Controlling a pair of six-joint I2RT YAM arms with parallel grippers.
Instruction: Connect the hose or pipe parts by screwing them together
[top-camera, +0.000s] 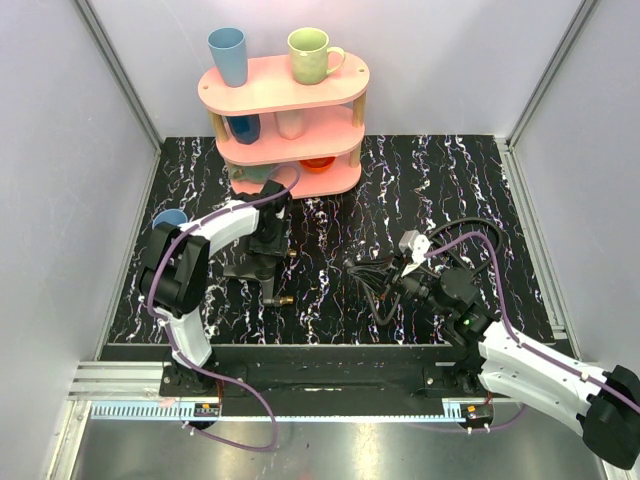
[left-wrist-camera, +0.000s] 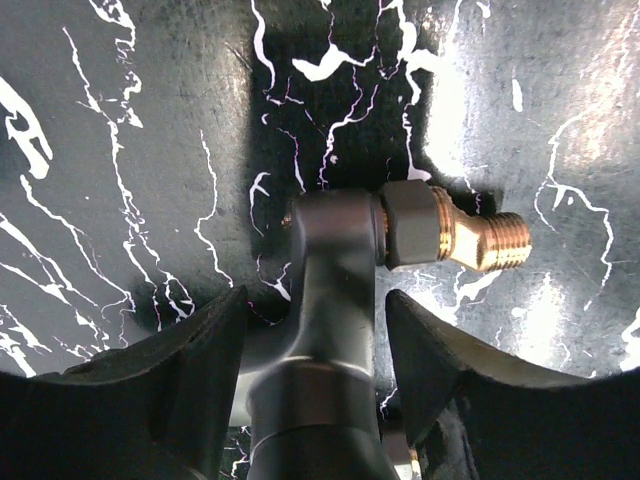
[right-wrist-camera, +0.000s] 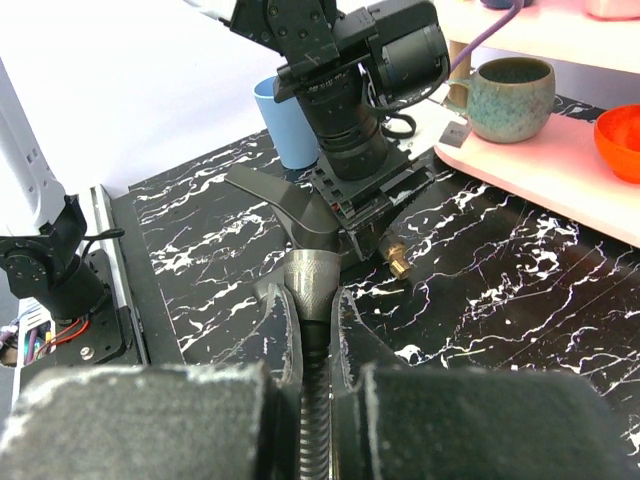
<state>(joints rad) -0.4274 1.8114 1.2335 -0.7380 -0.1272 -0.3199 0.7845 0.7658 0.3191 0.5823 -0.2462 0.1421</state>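
In the overhead view, your left gripper sits left of centre on the black marbled surface, over the dark-grey nozzle. Your right gripper is right of centre, at the loose tangle of black hose.

In the left wrist view, the nozzle fills the lower centre. Its brass connector points toward the right edge. Your left jaws stand apart on either side of the nozzle, and the surface shows in the gaps near their tips.

In the right wrist view, your right jaws are clamped on the hose at lower centre, just below its grey metal collar. At upper right, a pink shelf carries a mug and an orange bowl.
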